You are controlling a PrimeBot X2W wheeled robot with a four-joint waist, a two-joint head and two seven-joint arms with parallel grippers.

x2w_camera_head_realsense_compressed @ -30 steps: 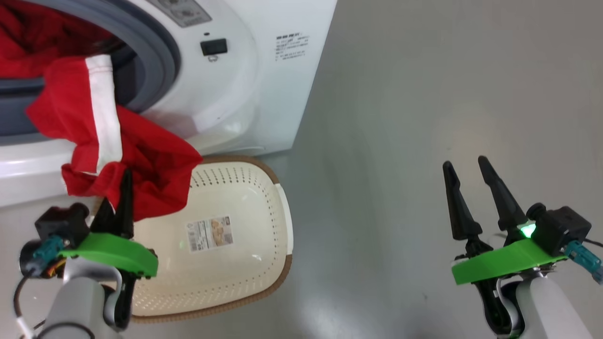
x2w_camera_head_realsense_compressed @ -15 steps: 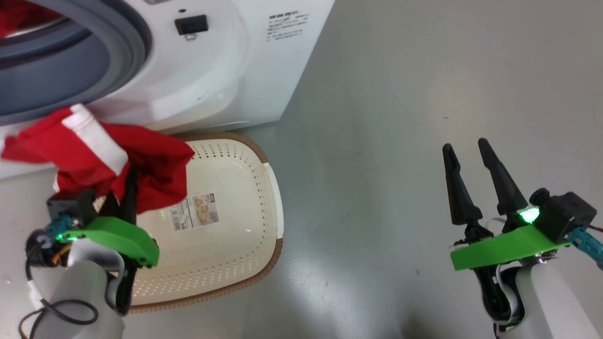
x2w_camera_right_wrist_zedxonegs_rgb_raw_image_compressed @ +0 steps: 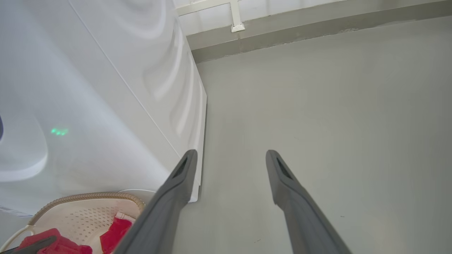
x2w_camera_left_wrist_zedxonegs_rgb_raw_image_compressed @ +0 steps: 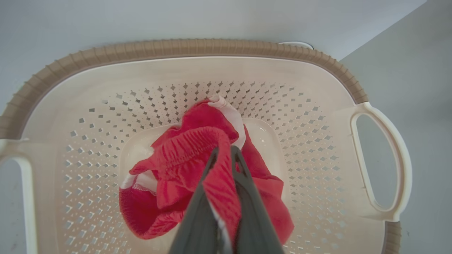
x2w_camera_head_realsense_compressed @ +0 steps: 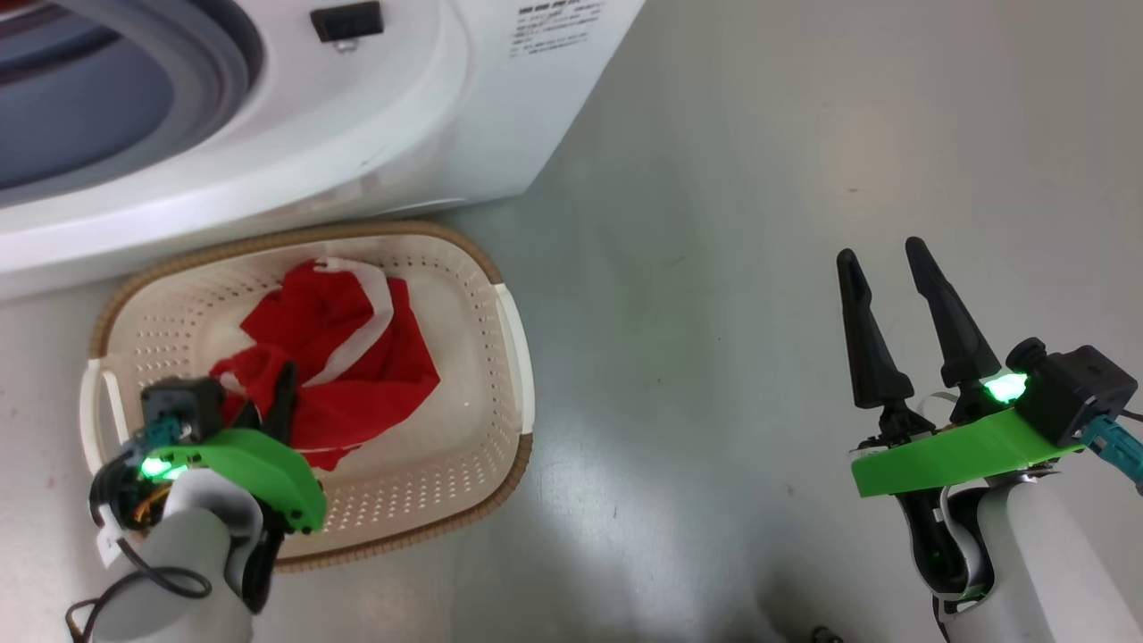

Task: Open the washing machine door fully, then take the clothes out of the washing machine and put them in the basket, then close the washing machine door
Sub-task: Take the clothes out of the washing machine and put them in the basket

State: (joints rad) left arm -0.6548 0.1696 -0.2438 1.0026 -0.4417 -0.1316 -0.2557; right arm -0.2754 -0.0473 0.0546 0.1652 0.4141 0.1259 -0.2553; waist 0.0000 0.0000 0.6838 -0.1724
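Note:
The red garment with a white stripe (x2w_camera_head_realsense_compressed: 353,357) lies bunched in the cream basket (x2w_camera_head_realsense_compressed: 513,330), which stands on the floor in front of the white washing machine (x2w_camera_head_realsense_compressed: 429,134). My left gripper (x2w_camera_head_realsense_compressed: 281,382) reaches down into the basket. In the left wrist view my left gripper (x2w_camera_left_wrist_zedxonegs_rgb_raw_image_compressed: 225,151) is shut on a fold of the red garment (x2w_camera_left_wrist_zedxonegs_rgb_raw_image_compressed: 183,165), over the basket's floor (x2w_camera_left_wrist_zedxonegs_rgb_raw_image_compressed: 106,141). My right gripper (x2w_camera_head_realsense_compressed: 881,252) hovers open over bare floor to the right, nothing between its fingers (x2w_camera_right_wrist_zedxonegs_rgb_raw_image_compressed: 282,176). The machine's door is out of view.
The grey rubber ring (x2w_camera_head_realsense_compressed: 219,54) of the drum opening shows at the top left. The machine's white side panel (x2w_camera_right_wrist_zedxonegs_rgb_raw_image_compressed: 106,106) runs along the left of the right wrist view, with the basket's rim (x2w_camera_right_wrist_zedxonegs_rgb_raw_image_compressed: 88,195) below it. Grey floor (x2w_camera_head_realsense_compressed: 759,179) spreads to the right.
The head camera has tilted down. My left gripper has carried the red garment from the drum opening down into the basket. The right arm has barely moved.

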